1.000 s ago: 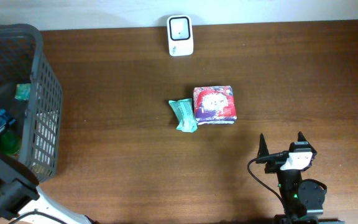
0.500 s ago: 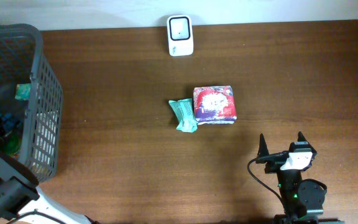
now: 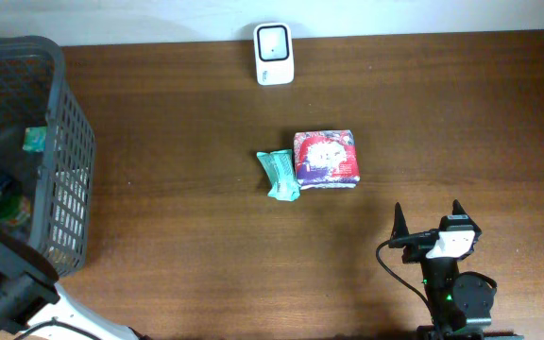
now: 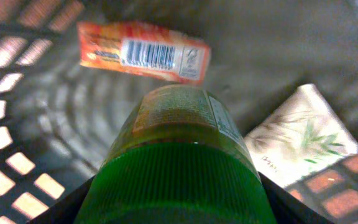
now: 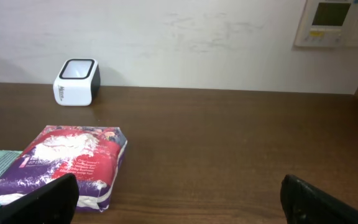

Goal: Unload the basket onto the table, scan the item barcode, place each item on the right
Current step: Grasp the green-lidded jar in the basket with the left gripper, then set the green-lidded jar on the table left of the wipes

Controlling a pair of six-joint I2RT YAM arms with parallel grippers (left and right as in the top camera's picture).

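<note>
My left gripper (image 4: 176, 208) is down inside the grey basket (image 3: 64, 142). Its dark fingers (image 4: 73, 208) press against both sides of a green bottle (image 4: 179, 155), whose ribbed green cap fills the gap between them. Behind the bottle lies an orange packet (image 4: 143, 53) with its barcode facing up. The white scanner (image 3: 274, 54) stands at the table's far edge. My right gripper (image 3: 427, 212) rests open near the front edge with nothing between its fingers; in the right wrist view this gripper (image 5: 179, 202) faces bare table and the wall, with the scanner (image 5: 76, 81) off to the left.
A red and purple pack (image 3: 326, 159) and a teal packet (image 3: 280, 175) lie side by side mid-table, left of and ahead of the right gripper. A white pack with a leaf print (image 4: 303, 137) lies in the basket beside the bottle.
The left arm has shifted slightly inside the basket and its jaws have narrowed onto the green bottle. The right arm and the items on the table have not moved.
</note>
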